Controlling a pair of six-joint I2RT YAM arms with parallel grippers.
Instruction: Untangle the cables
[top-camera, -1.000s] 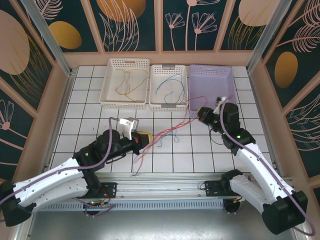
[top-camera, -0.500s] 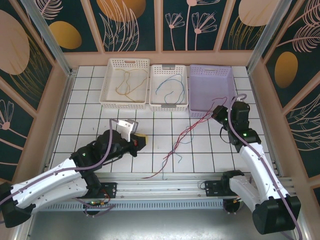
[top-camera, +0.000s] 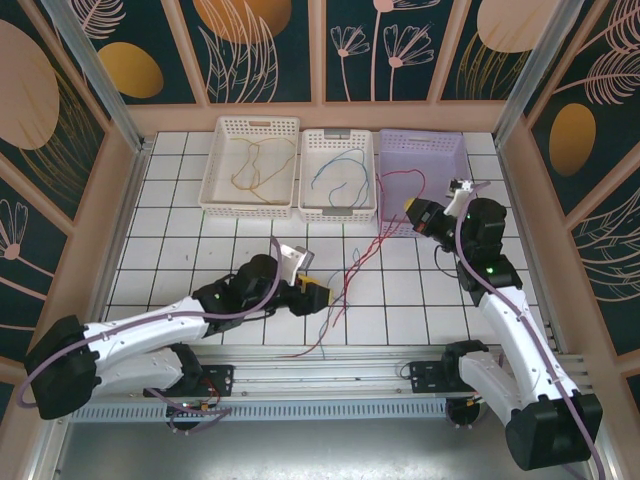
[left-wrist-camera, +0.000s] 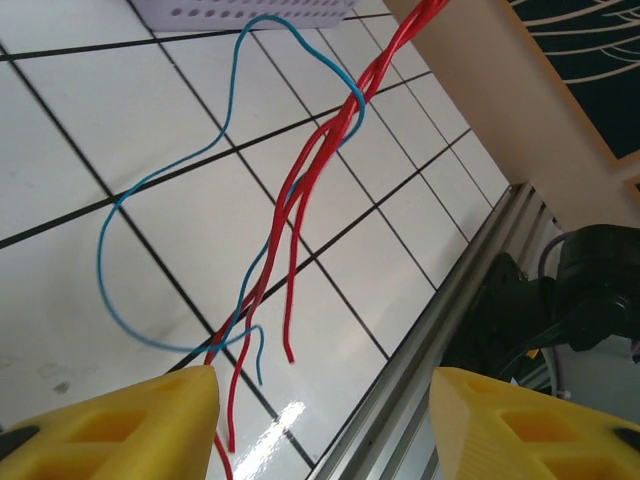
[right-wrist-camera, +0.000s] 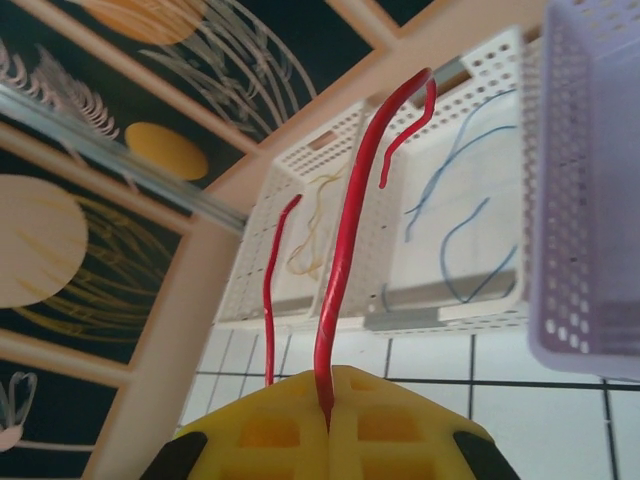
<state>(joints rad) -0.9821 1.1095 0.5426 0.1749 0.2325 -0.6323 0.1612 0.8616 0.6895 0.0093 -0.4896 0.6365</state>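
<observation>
I've got the right fingers (right-wrist-camera: 345, 425) pinched on the red cables (right-wrist-camera: 339, 260) by the far-right purple basket (top-camera: 425, 160). The left fingers (top-camera: 314, 291) are wide open, empty, beside the loose ends on the counter (top-camera: 180, 255).

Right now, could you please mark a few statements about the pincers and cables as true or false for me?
1. The right pincer is shut on the red cables. True.
2. The yellow-tan cables lie in the purple basket. False: they lie in the left white basket.
3. The loose blue cable is twisted in with the red cables. True.
4. The left pincer clamps the loose blue cable. False: it is open, its fingers wide apart, clamping nothing.
</observation>
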